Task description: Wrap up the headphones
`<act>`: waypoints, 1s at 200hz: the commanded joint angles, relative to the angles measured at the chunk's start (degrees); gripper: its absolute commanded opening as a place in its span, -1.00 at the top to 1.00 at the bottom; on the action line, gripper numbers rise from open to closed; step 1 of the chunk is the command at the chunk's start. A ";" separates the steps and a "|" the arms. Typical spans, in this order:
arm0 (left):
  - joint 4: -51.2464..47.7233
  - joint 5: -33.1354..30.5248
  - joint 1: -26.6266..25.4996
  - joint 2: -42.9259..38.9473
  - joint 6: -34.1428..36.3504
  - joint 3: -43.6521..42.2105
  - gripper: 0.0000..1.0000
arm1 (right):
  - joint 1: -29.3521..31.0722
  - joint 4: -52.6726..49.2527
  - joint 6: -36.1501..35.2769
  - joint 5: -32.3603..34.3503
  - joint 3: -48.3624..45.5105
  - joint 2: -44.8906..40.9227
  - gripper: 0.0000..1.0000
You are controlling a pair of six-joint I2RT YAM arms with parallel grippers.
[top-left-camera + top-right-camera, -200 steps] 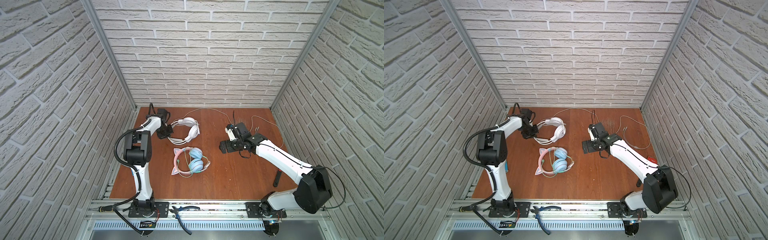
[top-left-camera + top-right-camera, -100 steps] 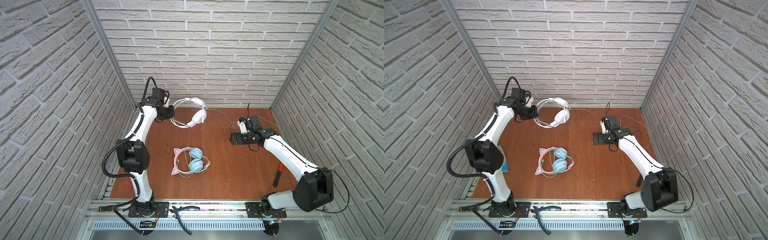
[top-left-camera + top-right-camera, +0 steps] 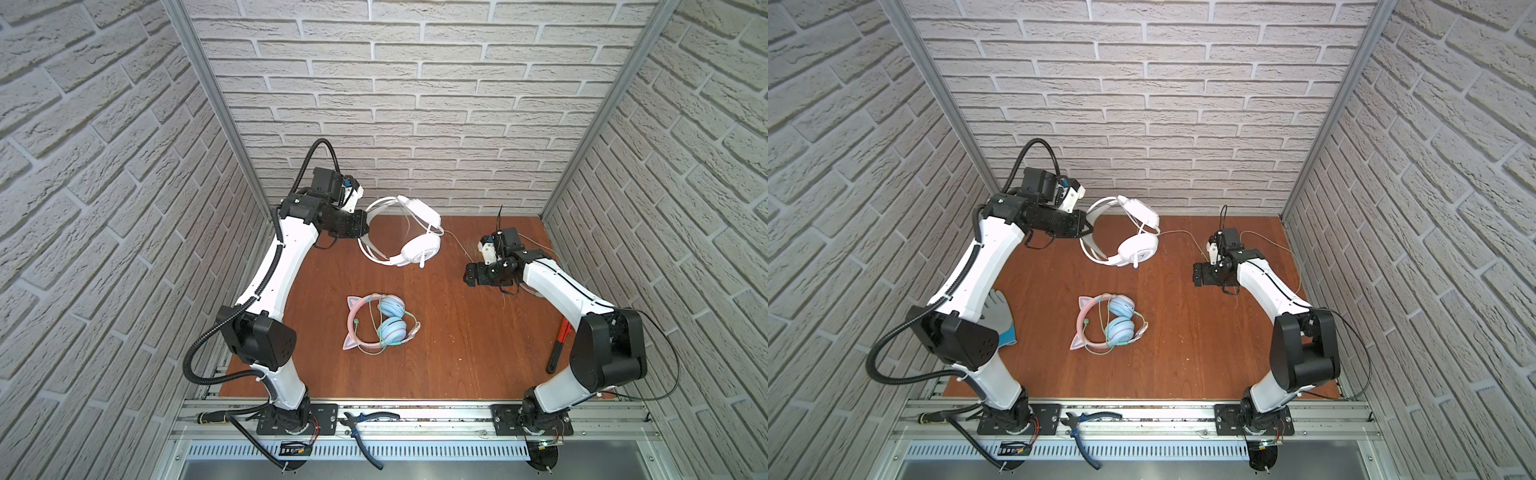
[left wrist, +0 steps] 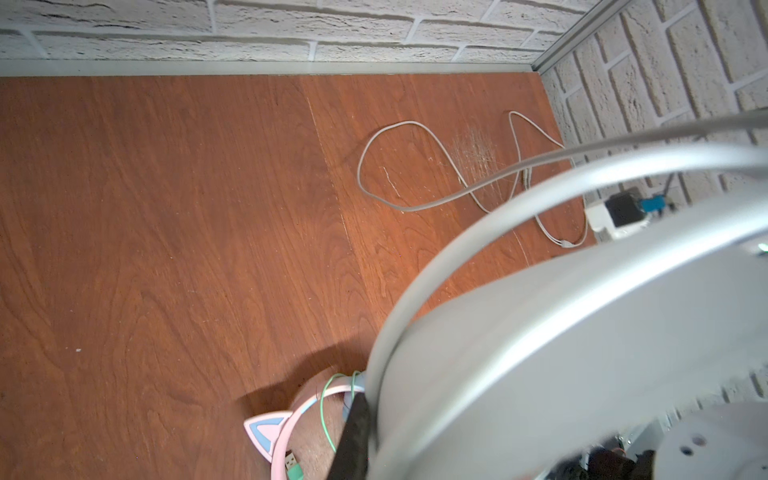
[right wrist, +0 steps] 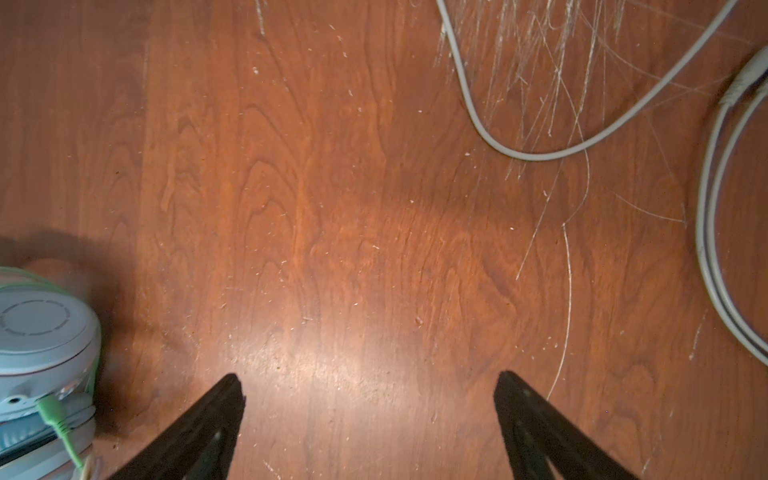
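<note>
Pairs 2 | white headphones (image 3: 419, 249) in left claw (image 3: 365, 233) | pink headphones (image 3: 391, 328) on table (image 3: 478, 353)

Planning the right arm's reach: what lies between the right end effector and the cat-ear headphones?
Only bare tabletop between right end effector and cat-ear headphones, shown in both top views.

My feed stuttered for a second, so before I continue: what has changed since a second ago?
The left gripper, shut on the band of the white headphones, has lifted them off the table toward the back wall, cable trailing. The right gripper, open and empty, pulled back slightly rightward. The pink headphones stayed put.
</note>
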 commanded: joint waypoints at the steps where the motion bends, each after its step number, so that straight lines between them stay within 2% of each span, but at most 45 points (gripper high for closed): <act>1: 1.87 3.29 -0.16 -3.15 -0.54 -1.45 1.00 | -0.86 2.37 -1.65 -5.99 2.77 1.84 -0.86; 32: 2.70 4.28 -0.28 -2.57 -1.50 -2.78 1.00 | -0.35 9.94 -0.23 -22.81 3.32 3.04 -0.81; 56: 3.09 4.74 -0.39 -1.37 -1.85 -3.54 1.00 | 1.38 20.96 2.68 -29.63 -0.26 0.45 -0.77; 81: 2.86 5.35 -0.41 0.19 -2.13 -3.60 1.00 | 4.30 35.15 6.69 -30.61 -5.61 -2.14 -0.82; 109: 2.66 5.10 -0.52 1.15 -2.63 -3.75 1.00 | 8.81 45.29 7.31 -27.19 -9.02 -3.22 -0.88; 162: 3.17 4.07 -0.78 1.59 -4.29 -4.58 1.00 | 10.15 68.44 17.16 -28.28 -12.81 0.78 -0.85; 200: 4.11 4.05 -1.37 2.02 -5.38 -5.42 1.00 | 12.68 72.51 19.23 -28.44 -9.32 5.96 -0.81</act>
